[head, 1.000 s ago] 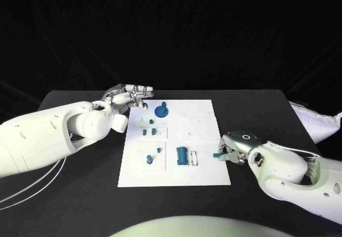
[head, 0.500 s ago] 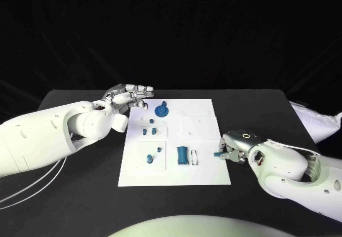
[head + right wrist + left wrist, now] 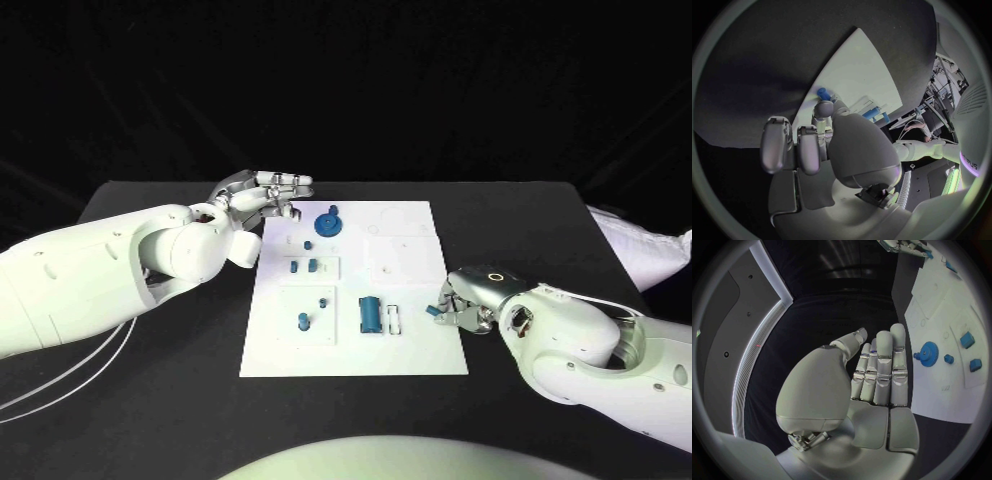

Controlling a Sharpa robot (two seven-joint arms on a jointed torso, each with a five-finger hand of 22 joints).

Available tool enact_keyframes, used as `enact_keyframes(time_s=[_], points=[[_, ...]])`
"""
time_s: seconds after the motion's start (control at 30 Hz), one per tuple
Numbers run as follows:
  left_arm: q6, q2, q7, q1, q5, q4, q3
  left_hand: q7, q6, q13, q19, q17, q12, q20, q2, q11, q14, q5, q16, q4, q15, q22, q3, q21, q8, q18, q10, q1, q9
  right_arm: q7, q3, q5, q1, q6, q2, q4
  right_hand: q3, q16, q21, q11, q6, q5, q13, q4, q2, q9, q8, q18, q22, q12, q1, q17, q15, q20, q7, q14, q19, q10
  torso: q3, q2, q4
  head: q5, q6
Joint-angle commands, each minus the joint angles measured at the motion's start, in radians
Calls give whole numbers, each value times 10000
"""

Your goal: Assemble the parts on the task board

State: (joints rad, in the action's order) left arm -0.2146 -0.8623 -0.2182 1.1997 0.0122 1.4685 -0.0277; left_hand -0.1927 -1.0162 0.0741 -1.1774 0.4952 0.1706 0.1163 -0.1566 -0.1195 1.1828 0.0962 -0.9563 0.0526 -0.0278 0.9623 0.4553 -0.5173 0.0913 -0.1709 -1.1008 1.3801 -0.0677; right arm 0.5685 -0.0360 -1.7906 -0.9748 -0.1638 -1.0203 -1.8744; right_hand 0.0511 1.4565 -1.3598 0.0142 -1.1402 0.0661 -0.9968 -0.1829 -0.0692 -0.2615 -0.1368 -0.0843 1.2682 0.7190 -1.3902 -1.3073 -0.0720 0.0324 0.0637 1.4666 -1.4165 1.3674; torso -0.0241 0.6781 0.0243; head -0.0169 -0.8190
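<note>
At a black counter [image 3: 173,400], the white task board [image 3: 411,345] lay in the middle, its long side running from near to far. The right robot hand [image 3: 459,310] rested at the board's right edge, toward the near end, pinching a small blue part [image 3: 433,311] at its fingertips; in the right wrist view the same blue part [image 3: 822,93] stood out at the tip of the fingers [image 3: 823,110] against the board's edge, with the other fingers curled in beside it. The left robot hand [image 3: 264,195] was held at the far left corner of the board, gripping nothing, its fingers [image 3: 882,365] straight and side by side, as the left wrist view showed. Just right of that hand a blue gear [image 3: 327,222] lay on the board. Nearer, along the board's left side, sat two small blue pieces [image 3: 300,267] side by side, then two blue pegs [image 3: 303,321]. A longer blue cylinder [image 3: 369,315] lay near the middle of the board, a little left of the right robot hand and apart from it.
</note>
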Motion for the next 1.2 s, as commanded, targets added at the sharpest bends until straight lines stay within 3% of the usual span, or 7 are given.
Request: enact_keyframes(time_s=[0.03,0.43,0.67,0.93,1.2], points=[[159,14,-25,2,38,23,6,1,48,-7,6,-8,37,77,97,3,-83,-29,-21,14,2,-9,-67,67,49,-117,72,-4,2,95,-69,870,71,-650,1,-65,157,47,-68,4,-107,72,-56,-36,10,-25,24,179,58,92,131,-813,-68,-8,6,711,-95,95,-6,6,-6,-9,5],[153,14,-22,2,40,48,6,1,50,-8,6,-11,41,77,105,3,-86,-27,-21,18,2,-11,-65,70,50,-117,78,5,2,-132,-65,2941,-25,-1943,95,-172,878,70,-108,4,-163,401,-139,-185,362,-33,139,186,111,94,363,-856,-75,-23,7,711,-107,117,0,10,8,-50,-14],[158,13,-16,3,41,60,6,1,50,-8,6,-11,41,77,105,3,-86,-27,-21,18,2,-11,-65,70,50,-117,78,5,2,-219,-63,3828,-36,-2278,250,-152,1085,82,-118,-1,-184,486,-175,-221,493,-42,167,187,127,111,455,-878,-70,-18,11,714,-109,129,-1,11,1,-63,-20],[170,14,0,3,53,71,6,1,50,-8,6,-11,41,77,105,3,-86,-27,-21,18,2,-11,-65,70,50,-117,78,5,2,-181,-63,4517,-47,-2316,474,-152,1354,95,-125,-9,-226,689,-236,-309,751,-64,205,187,140,145,715,-903,-63,-11,21,718,-108,160,2,10,7,-70,-34],[188,24,9,3,59,77,6,-1,56,-9,7,-17,51,76,110,2,-92,-25,-21,30,3,-17,-66,76,55,-118,89,24,2,-86,-62,4842,-51,-1949,757,-63,1340,105,-133,-31,-300,1410,-315,-538,1032,-107,234,188,158,189,1291,-927,-44,7,38,722,-107,213,5,11,10,-82,-45]])
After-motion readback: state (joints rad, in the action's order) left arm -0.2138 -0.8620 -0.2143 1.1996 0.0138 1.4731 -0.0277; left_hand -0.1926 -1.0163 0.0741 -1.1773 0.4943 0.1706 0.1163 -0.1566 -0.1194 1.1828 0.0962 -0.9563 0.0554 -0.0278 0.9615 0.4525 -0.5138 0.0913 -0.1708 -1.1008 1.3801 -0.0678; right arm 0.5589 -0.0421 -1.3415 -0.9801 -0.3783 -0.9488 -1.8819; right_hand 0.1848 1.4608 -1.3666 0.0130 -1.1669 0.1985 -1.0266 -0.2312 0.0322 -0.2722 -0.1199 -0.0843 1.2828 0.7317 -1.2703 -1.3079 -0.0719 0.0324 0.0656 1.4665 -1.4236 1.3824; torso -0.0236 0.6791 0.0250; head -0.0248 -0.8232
